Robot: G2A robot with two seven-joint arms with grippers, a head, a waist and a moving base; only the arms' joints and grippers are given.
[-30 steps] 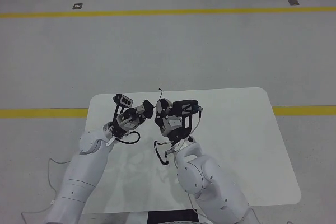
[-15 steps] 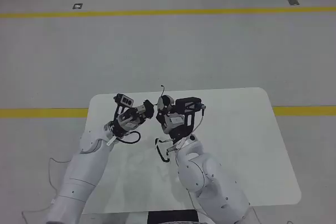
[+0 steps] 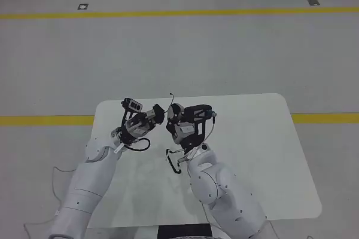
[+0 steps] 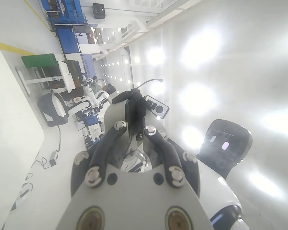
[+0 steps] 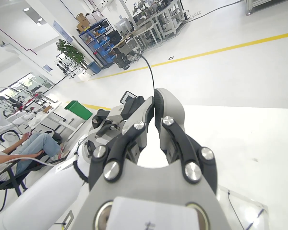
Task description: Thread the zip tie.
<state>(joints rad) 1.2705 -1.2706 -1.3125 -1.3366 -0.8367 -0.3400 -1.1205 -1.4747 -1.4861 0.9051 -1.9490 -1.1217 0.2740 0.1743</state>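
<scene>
Table (image 3: pixel 257 155); zip tie (image 5: pixel 150 72) in R gripper (image 5: pixel 154 108)

My left tool (image 3: pixel 157 114) and right tool (image 3: pixel 169 113) sit tip to tip above the counter (image 3: pixel 257 149), leaving hardly a gap to pass between. The zip tie (image 5: pixel 150 72), pinched in my right tool, curves up past both tips. Outward of each tool there is open room over the counter.

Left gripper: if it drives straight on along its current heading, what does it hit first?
Most likely the right gripper. In the top view the left gripper points almost tip to tip at it, above the table. The right gripper pinches the zip tie. The gap between the tips is unclear.
</scene>
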